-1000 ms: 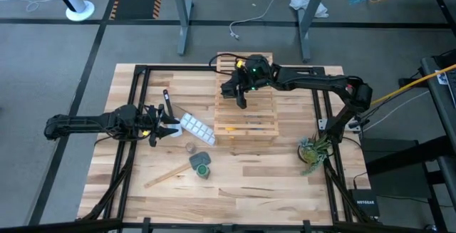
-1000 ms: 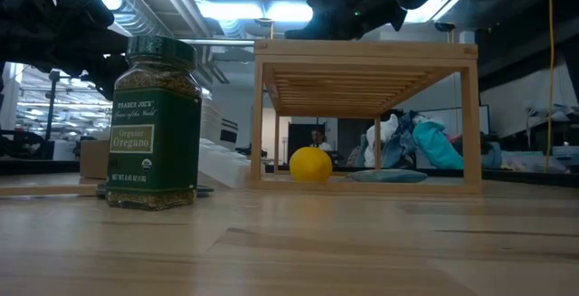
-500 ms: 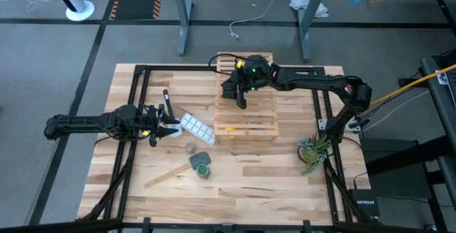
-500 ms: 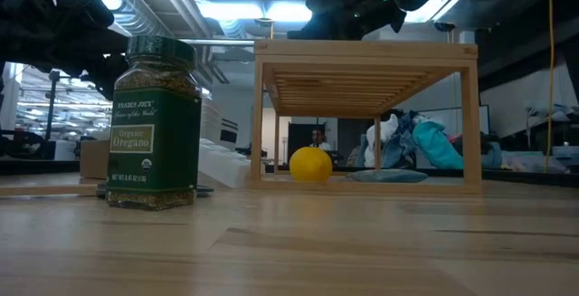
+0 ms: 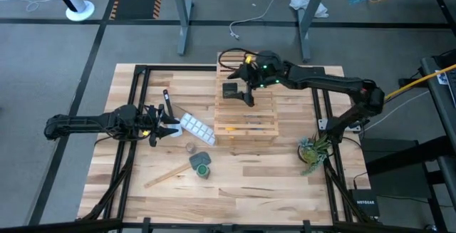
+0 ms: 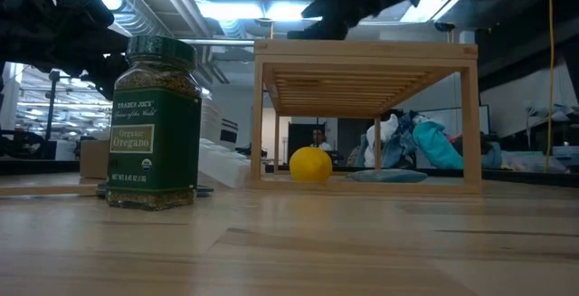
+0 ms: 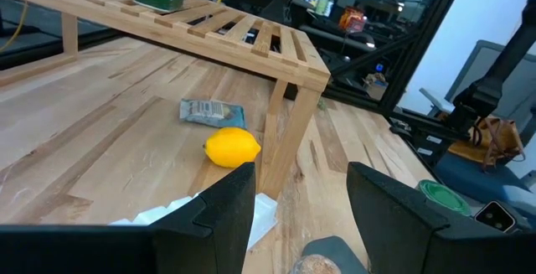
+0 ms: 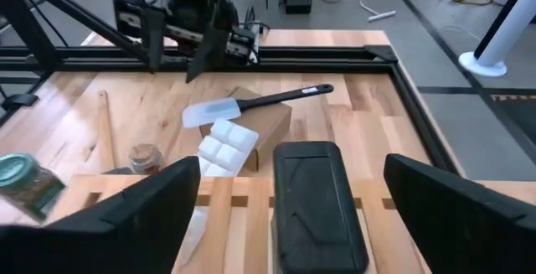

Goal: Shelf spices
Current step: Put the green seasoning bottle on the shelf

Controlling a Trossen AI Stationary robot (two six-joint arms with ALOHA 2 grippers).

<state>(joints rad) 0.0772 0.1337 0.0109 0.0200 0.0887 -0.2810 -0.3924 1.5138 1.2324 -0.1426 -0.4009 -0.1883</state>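
High view straight down; low view level, close to green jar (image 6: 155, 124); both share shelf (image 5: 246, 112).

dark jar (image 5: 229, 90) upright on shelf (image 5: 246, 122) top | green jar (image 5: 203, 169), clear jar (image 5: 190, 148) on tabletop

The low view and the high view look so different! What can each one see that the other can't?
Only the low view shows the whole lemon under the shelf and the green jar's Oregano label. Only the high view shows the black-topped jar standing on the shelf beside the right gripper, its fingers open, plus the whole ice-cube tray and tiny jar. Both show the shelf and green jar.
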